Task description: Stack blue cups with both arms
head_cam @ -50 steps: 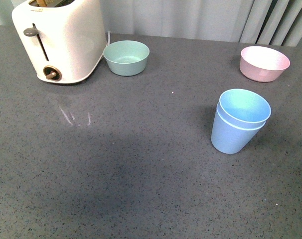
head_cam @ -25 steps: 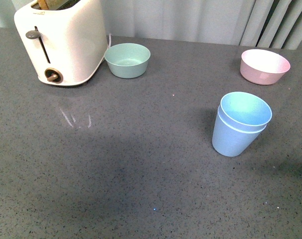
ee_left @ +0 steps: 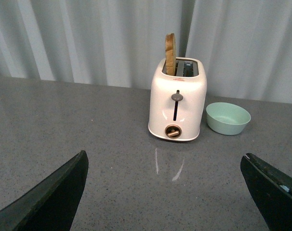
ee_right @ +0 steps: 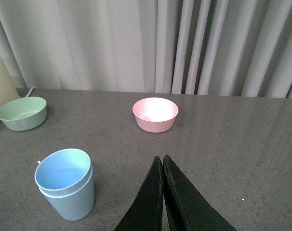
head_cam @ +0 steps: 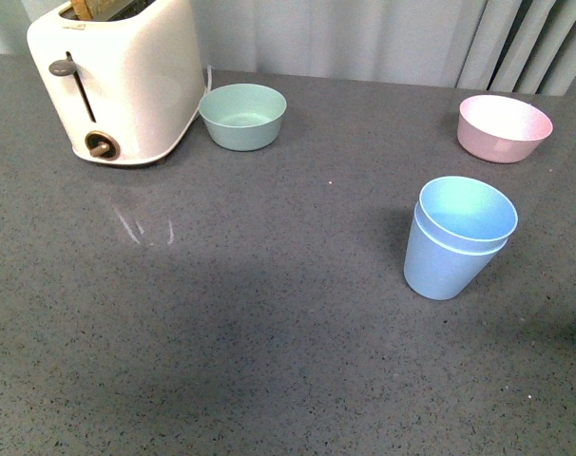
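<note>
Blue cups (head_cam: 457, 239) sit nested, one inside the other, upright on the grey table (head_cam: 269, 313), in front of the pink bowl (head_cam: 504, 125). Left gripper (ee_left: 165, 192) hangs spread wide and empty facing the toaster (ee_left: 178, 106); right gripper (ee_right: 163, 166) is pinched closed on nothing beside the cups.

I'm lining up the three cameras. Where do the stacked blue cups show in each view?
Front view: blue cups right of centre, nearer the camera than the pink bowl.
Left wrist view: not in it; only the toaster and green bowl show.
Right wrist view: the cups in the lower left corner, beside the shut right gripper.
Shared landmark: the green bowl, in all three views.
</note>
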`<state>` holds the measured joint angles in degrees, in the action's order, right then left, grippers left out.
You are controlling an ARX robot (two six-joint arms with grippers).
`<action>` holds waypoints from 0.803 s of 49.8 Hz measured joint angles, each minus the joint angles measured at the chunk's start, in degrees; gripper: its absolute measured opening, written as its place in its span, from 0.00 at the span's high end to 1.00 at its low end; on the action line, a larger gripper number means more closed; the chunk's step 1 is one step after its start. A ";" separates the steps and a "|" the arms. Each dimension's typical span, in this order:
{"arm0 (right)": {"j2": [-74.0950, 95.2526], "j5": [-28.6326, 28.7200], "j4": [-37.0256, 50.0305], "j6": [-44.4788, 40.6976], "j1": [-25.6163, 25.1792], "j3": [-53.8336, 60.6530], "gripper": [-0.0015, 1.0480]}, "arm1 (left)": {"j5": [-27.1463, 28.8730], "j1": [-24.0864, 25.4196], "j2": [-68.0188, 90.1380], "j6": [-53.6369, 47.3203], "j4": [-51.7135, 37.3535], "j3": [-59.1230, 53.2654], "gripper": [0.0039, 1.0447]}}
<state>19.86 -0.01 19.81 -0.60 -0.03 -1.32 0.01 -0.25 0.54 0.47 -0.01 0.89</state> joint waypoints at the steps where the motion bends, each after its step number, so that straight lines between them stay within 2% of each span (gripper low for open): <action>1: -0.22 0.00 -0.24 0.00 0.00 0.00 0.98 | 0.00 0.00 0.00 0.00 0.00 0.00 0.08; 26: -9.55 0.00 -9.46 0.00 0.00 0.00 0.98 | 0.00 0.00 0.00 0.00 0.00 0.00 0.08; 31: -17.88 0.00 -19.15 0.00 0.02 -0.02 0.98 | 0.00 0.00 0.00 0.00 0.00 0.00 0.08; 40: -19.43 0.00 -19.67 0.00 0.02 -0.02 0.98 | 0.00 0.00 0.00 0.00 0.00 0.00 0.08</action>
<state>0.43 -0.01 0.14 -0.60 -0.01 -1.34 0.01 -0.25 0.54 0.47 -0.01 0.89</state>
